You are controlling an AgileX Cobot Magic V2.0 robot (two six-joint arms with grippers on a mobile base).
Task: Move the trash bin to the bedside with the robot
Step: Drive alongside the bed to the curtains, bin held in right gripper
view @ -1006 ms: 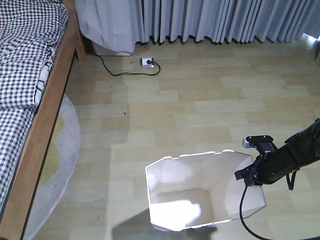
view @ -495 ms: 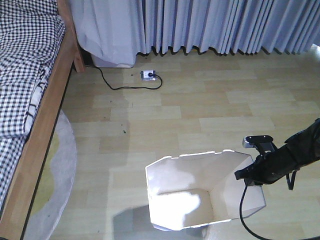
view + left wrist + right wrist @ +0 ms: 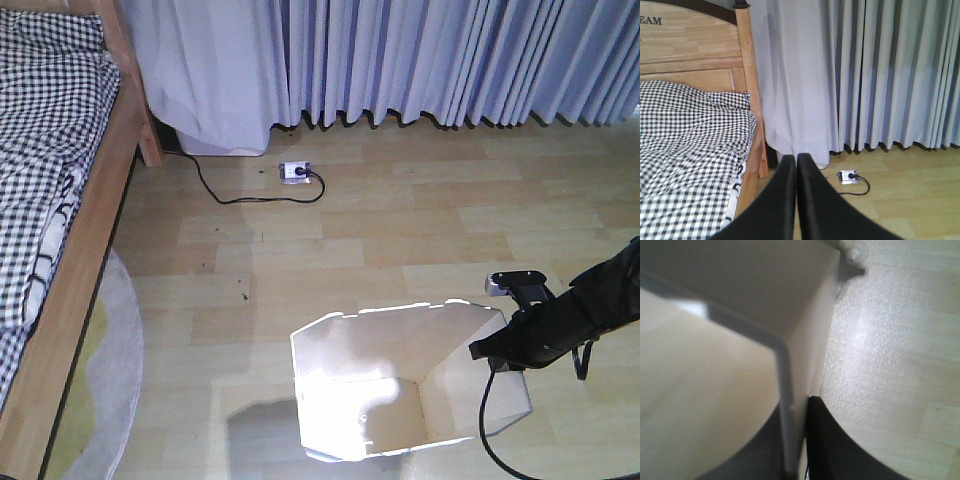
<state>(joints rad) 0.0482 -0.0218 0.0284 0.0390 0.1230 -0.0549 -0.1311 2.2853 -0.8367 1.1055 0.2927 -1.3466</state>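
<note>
Above pale plank flooring [image 3: 420, 230] hangs the trash bin [image 3: 345, 350]; curtains [image 3: 430, 60] behind.

Smooth white plastic trash bin [image 3: 365, 350] held above glossy wood-look floor [image 3: 430, 215]

I'm in a home bedroom: a light brown wooden bed frame [image 3: 690, 50] with black-and-white checkered bedding [image 3: 690, 150] stands at the left edge of the pale wood-plank floor [image 3: 400, 220], and floor-length grey-blue pleated curtains [image 3: 450, 60] hang along its far edge.

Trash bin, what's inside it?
The bin shows only bare cream walls and floor, partly sunlit. The right gripper pinches its wall. The near inner wall is hidden.
</note>
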